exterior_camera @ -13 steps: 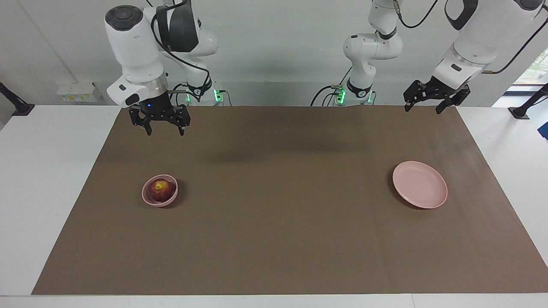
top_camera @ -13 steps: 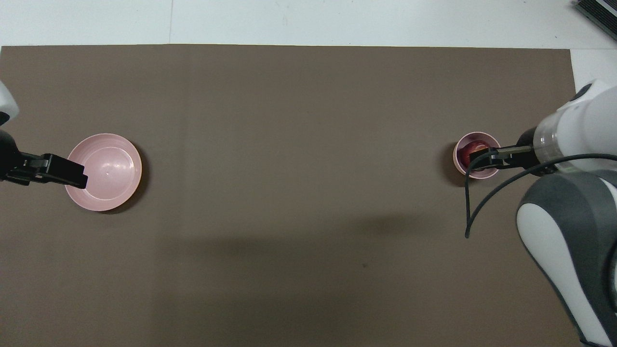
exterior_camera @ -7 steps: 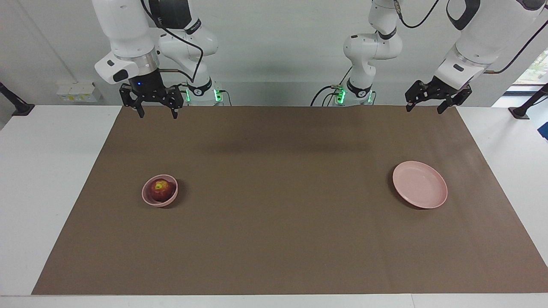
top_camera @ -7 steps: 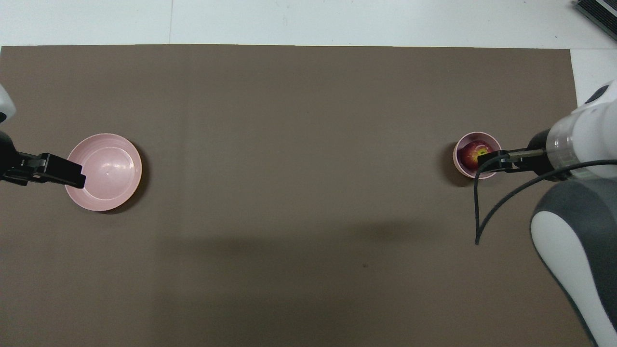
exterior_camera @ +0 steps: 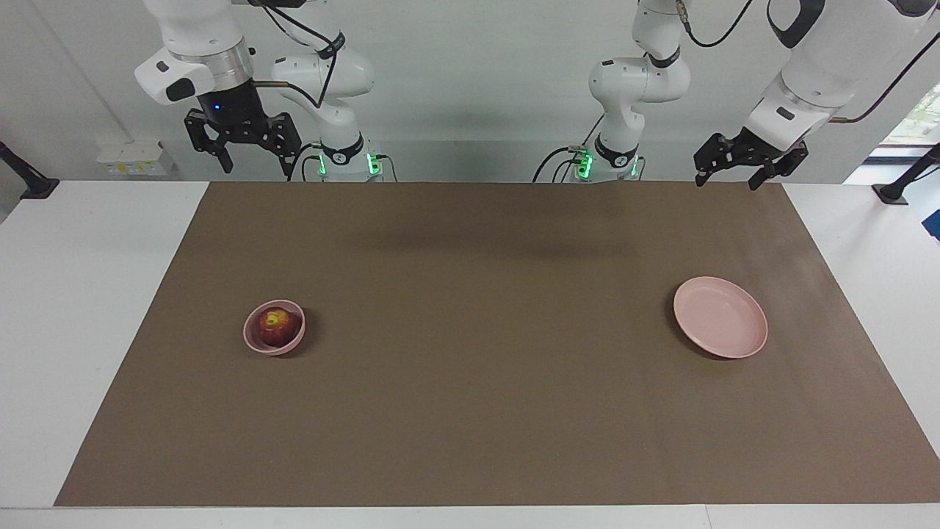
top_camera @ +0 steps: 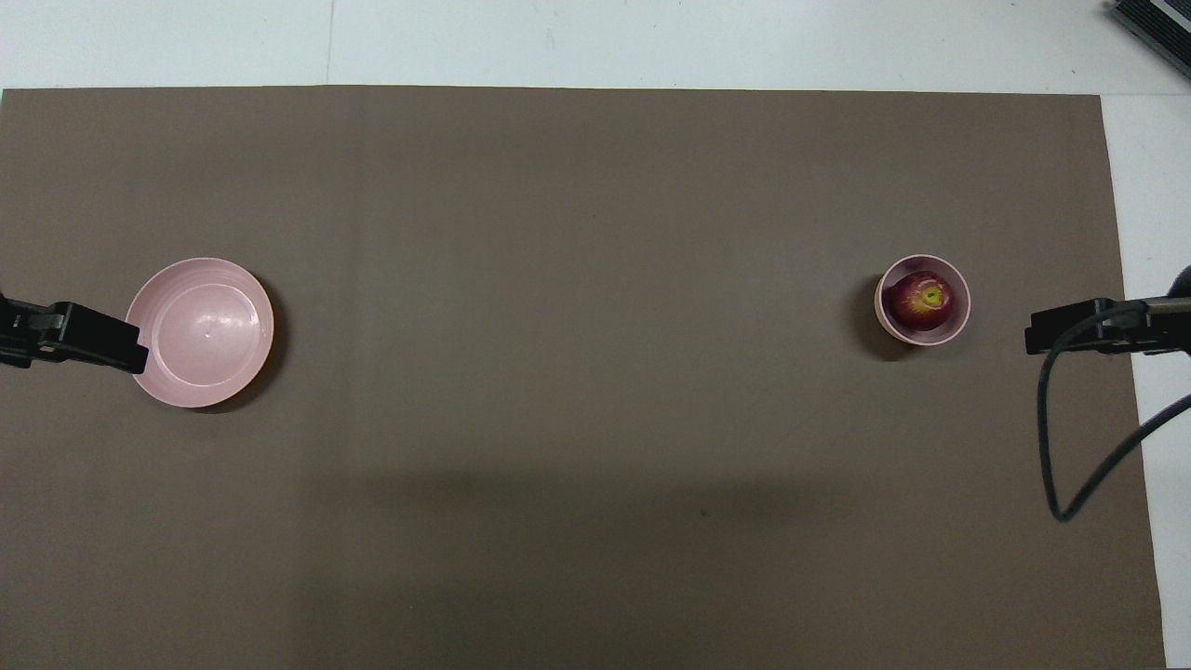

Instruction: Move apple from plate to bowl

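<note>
The dark red apple [exterior_camera: 278,327] with a yellowish patch lies in the small pink bowl [exterior_camera: 253,340] toward the right arm's end of the table; both show in the overhead view, apple [top_camera: 919,300] in bowl [top_camera: 961,312]. The wide pink plate [exterior_camera: 720,317] sits empty toward the left arm's end [top_camera: 200,332]. My right gripper [exterior_camera: 252,163] is open and empty, raised high over the mat's right end. My left gripper [exterior_camera: 725,181] is open and empty, raised over the mat's left end.
A brown mat [exterior_camera: 485,411] covers most of the white table [exterior_camera: 88,294]. A black cable [top_camera: 1051,437] hangs from the right arm over the mat's edge.
My right gripper has risen and moved a little to the right, uncovering the apple in the overhead view. The left gripper has barely moved.
</note>
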### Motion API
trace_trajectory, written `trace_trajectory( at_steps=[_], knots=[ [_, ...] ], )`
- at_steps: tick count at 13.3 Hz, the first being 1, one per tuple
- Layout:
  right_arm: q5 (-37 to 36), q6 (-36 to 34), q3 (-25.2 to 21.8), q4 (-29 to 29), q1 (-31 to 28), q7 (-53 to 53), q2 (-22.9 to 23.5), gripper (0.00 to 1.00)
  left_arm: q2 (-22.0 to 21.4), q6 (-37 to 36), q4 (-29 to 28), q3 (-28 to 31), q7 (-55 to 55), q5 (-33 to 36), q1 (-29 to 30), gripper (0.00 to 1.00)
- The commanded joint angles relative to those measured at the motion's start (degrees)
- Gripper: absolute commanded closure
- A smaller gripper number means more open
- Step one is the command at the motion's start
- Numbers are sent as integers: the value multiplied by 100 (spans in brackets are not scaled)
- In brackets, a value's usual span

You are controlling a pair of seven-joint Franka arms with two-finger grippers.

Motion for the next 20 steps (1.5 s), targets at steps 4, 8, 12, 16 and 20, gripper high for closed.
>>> trace_trajectory(
  at_steps=[4, 8, 12, 16, 20],
  knots=[
    [-7, -56, 119, 55, 114, -192, 15, 0, 12, -159, 91, 3, 43, 15, 14, 0],
    [81, -101, 48, 82, 26, -334, 59, 0, 21, -133, 91, 3, 43, 6, 14, 0],
    [-15, -589, 31, 343, -27, -473, 120, 0, 74, -195, 153, 3, 78, 58, 14, 0],
    [-25, -338, 31, 311, -132, -747, 130, 0, 83, -72, 171, 21, 95, 50, 14, 0],
    [-42, -224, 31, 214, -123, -747, 95, 0, 83, 192, 162, 21, 95, 23, 23, 0]
  ],
)
